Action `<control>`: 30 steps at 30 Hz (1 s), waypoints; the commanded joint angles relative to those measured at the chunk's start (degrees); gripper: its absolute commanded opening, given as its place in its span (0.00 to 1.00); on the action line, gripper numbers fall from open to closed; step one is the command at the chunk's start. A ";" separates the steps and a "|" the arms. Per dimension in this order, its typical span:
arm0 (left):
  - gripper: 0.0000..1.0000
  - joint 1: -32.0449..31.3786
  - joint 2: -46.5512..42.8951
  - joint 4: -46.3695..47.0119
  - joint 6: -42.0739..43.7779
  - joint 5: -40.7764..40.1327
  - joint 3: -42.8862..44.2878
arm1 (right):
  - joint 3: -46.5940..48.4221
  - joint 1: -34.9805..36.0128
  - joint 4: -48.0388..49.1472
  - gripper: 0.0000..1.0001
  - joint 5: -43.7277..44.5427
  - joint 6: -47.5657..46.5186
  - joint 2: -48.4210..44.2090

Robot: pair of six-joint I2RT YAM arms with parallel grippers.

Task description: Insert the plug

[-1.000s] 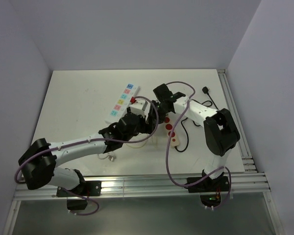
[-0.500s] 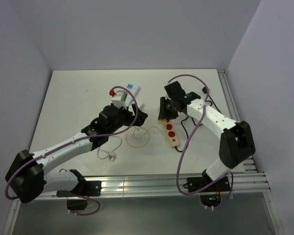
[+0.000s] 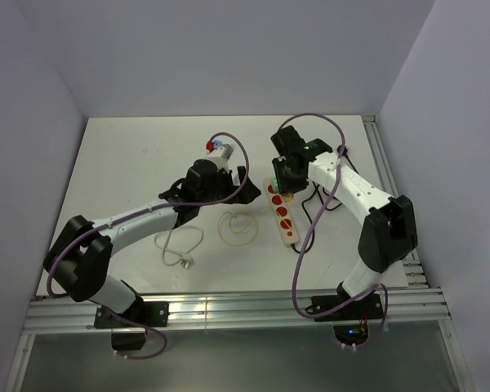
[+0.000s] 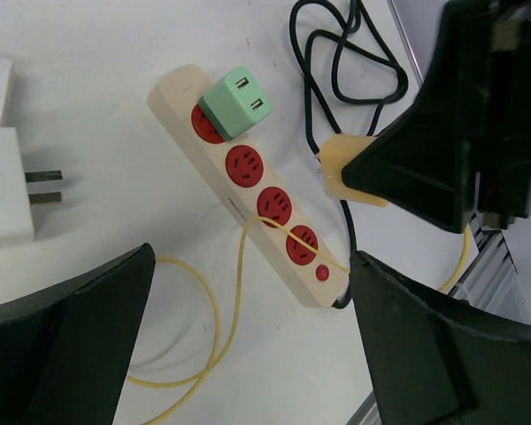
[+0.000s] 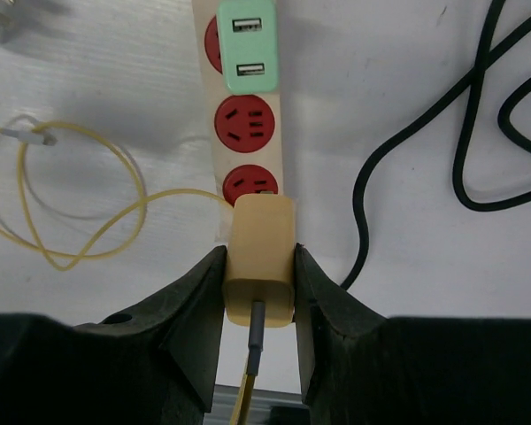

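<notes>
The right arm has moved away from the arms' earlier huddle at mid-table. The left gripper [image 4: 252, 292] is now hanging wide open and empty on the left. The right gripper [image 5: 258, 266] is pinching the cream plug [image 5: 260, 221] and carrying it over the beige power strip [image 5: 246, 124], on the near side of the green USB adapter [image 5: 248, 44]. Insertion is looking close but is not yet done.
</notes>
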 commanded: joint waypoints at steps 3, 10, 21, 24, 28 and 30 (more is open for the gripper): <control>0.96 -0.62 2.59 1.36 1.16 4.35 2.54 | -2.56 -0.32 0.57 0.00 -2.84 -2.68 -0.52; 0.93 -3.26 7.25 3.99 0.89 5.41 1.22 | -6.52 -0.67 2.43 0.00 -5.13 -3.82 -0.09; 0.73 -7.13 9.28 6.81 0.10 6.11 -3.52 | -5.47 -2.34 3.93 0.00 -9.53 -6.89 3.77; 0.48 -7.22 8.23 7.51 0.10 6.99 -5.19 | -4.33 -3.05 3.66 0.00 -10.32 -7.86 5.18; 0.21 -7.30 5.59 7.51 -0.34 8.04 -7.22 | -4.06 -4.19 3.49 0.00 -12.25 -9.18 5.80; 0.10 -7.39 3.75 7.07 -0.51 8.22 -8.18 | -3.45 -4.98 3.31 0.00 -13.31 -9.45 6.50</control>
